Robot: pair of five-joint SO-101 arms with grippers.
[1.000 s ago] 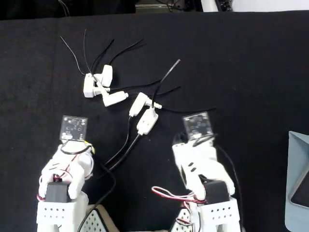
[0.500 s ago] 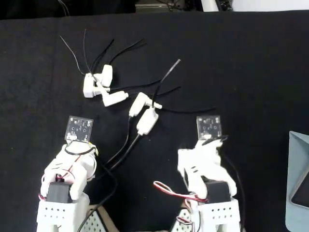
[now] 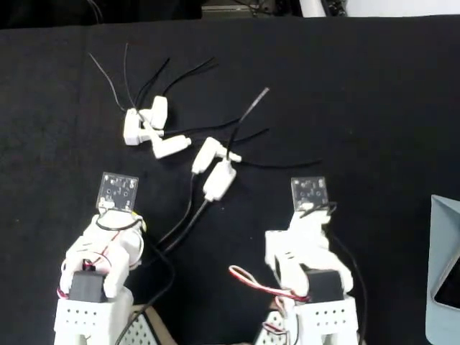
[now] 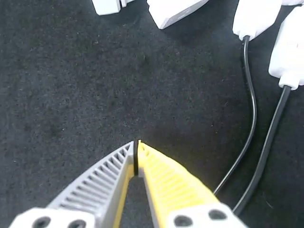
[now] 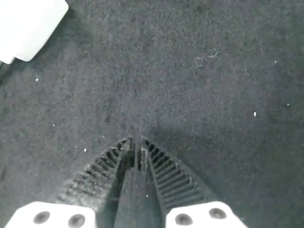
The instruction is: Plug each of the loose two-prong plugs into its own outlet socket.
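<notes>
While both arms sit low in the frame, your left gripper (image 4: 137,146) is pinched closed on nothing, and so is your right gripper (image 5: 137,144). White plug pieces (image 3: 147,128) lie bunched at upper left. Two corded pieces (image 3: 214,167) lie in the middle. At the right edge, a grey-blue bin (image 3: 435,237) holds a dark flat thing (image 3: 451,284).

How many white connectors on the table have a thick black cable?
2. The far connector lies mid-table; the near connector lies just beside it, lower in the high view. None seems hidden.
</notes>
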